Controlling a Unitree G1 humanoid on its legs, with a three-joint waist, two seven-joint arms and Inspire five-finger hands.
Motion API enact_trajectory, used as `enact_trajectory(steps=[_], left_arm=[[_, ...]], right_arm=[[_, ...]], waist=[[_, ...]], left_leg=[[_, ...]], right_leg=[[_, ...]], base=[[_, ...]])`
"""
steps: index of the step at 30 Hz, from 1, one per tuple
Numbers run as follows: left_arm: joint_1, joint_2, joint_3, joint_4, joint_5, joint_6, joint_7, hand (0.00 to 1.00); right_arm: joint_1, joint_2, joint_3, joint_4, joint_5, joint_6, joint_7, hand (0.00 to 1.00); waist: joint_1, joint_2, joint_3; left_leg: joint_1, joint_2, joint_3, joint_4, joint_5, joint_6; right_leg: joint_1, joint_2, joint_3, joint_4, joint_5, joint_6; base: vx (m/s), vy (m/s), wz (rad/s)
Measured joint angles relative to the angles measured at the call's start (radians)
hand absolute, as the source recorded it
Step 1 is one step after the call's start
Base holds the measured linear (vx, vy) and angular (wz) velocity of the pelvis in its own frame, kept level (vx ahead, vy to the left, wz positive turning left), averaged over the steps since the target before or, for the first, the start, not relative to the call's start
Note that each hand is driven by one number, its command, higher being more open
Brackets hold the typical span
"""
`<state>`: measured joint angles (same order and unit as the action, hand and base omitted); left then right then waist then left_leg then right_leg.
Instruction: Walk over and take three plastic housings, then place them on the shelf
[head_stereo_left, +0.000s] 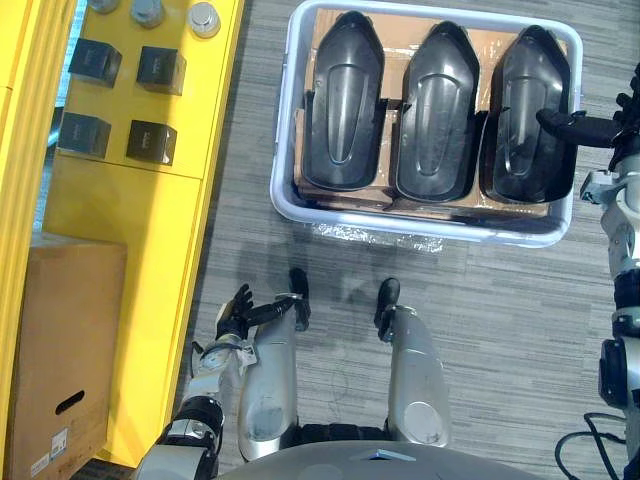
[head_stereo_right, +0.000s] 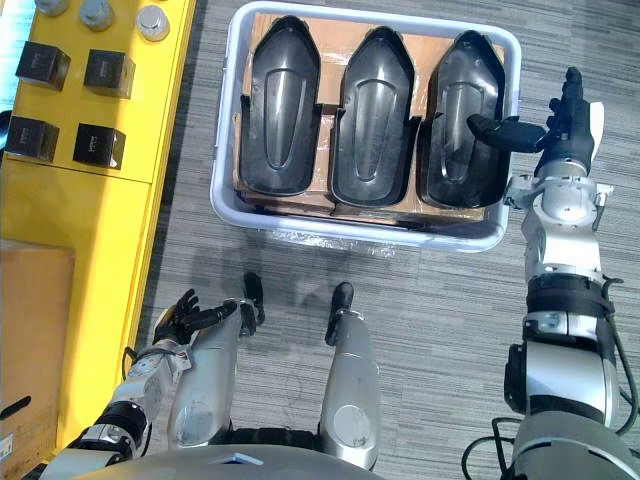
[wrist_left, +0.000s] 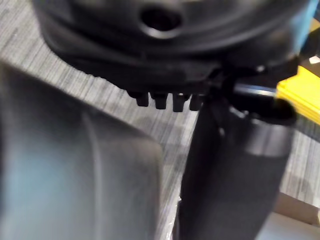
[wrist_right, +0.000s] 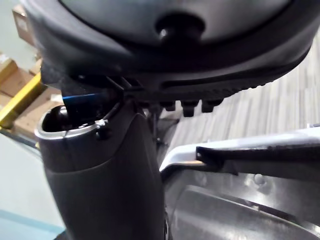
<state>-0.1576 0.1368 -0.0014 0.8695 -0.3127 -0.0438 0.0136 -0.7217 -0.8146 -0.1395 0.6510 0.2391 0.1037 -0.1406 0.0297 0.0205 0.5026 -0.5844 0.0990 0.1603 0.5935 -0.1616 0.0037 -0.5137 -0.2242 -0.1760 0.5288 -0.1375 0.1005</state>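
Stock of three black plastic housings (head_stereo_right: 372, 110) lies side by side on cardboard (head_stereo_right: 335, 35) inside a pale bin (head_stereo_right: 224, 212) on the grey carpet. Right hand (head_stereo_right: 564, 128) is level with the bin's right rim, fingers straight, thumb stretched out over the rightmost housing (head_stereo_right: 452, 90); contact cannot be confirmed. Left hand (head_stereo_left: 236, 316) hangs low beside the yellow shelf (head_stereo_left: 150, 210), fingers loosely spread, holding nothing. The shelf carries small black boxes (head_stereo_left: 152, 141). A cardboard box (head_stereo_left: 60, 330) stands on it.
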Motion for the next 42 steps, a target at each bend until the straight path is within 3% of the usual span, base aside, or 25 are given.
enact_trajectory(steps=[13, 22, 30, 31, 42], left_arm=[[0.001, -0.003, -0.002, -0.007, -0.035, 0.003, 0.002, 1.00], [0.001, -0.002, -0.002, -0.010, -0.036, 0.003, -0.001, 1.00], [0.002, -0.001, -0.002, -0.009, -0.040, 0.004, 0.000, 1.00], [0.002, -0.001, -0.002, -0.009, -0.043, 0.004, 0.000, 1.00], [0.006, 0.003, -0.001, -0.005, -0.079, 0.004, 0.000, 1.00]], right_arm=[[-0.046, -0.008, 0.014, 0.022, -0.042, 0.119, -0.038, 1.00], [-0.033, -0.008, 0.014, 0.054, -0.078, 0.180, 0.076, 1.00], [0.001, -0.003, 0.015, 0.073, -0.079, 0.214, 0.112, 1.00], [0.001, 0.001, 0.017, 0.088, -0.080, 0.215, 0.113, 0.00], [0.019, 0.001, -0.014, 0.124, -0.118, 0.226, 0.056, 0.00]], waist=[[0.017, 0.000, 0.000], [0.022, 0.000, 0.000], [0.023, 0.000, 0.000], [0.024, 0.000, 0.000], [0.022, -0.003, -0.002]], left_leg=[[-0.002, 0.004, -0.005, 0.013, -0.001, -0.002], [-0.002, 0.010, -0.004, 0.015, -0.001, -0.002], [-0.002, 0.016, -0.002, 0.014, -0.001, -0.002], [-0.002, 0.016, -0.002, 0.014, -0.001, -0.002], [-0.004, 0.015, -0.002, -0.008, 0.007, -0.010]], right_leg=[[-0.001, -0.002, -0.007, 0.016, -0.008, -0.005], [-0.001, 0.001, -0.010, 0.017, -0.008, -0.005], [-0.001, 0.005, -0.012, 0.014, -0.008, -0.005], [-0.001, 0.005, -0.012, 0.014, -0.008, -0.005], [-0.013, 0.004, -0.019, 0.021, -0.013, -0.014]], base=[[0.00, -0.004, 0.01], [0.00, 0.000, 0.00], [0.00, 0.000, 0.00], [0.00, 0.000, 0.00], [0.01, -0.008, 0.00]])
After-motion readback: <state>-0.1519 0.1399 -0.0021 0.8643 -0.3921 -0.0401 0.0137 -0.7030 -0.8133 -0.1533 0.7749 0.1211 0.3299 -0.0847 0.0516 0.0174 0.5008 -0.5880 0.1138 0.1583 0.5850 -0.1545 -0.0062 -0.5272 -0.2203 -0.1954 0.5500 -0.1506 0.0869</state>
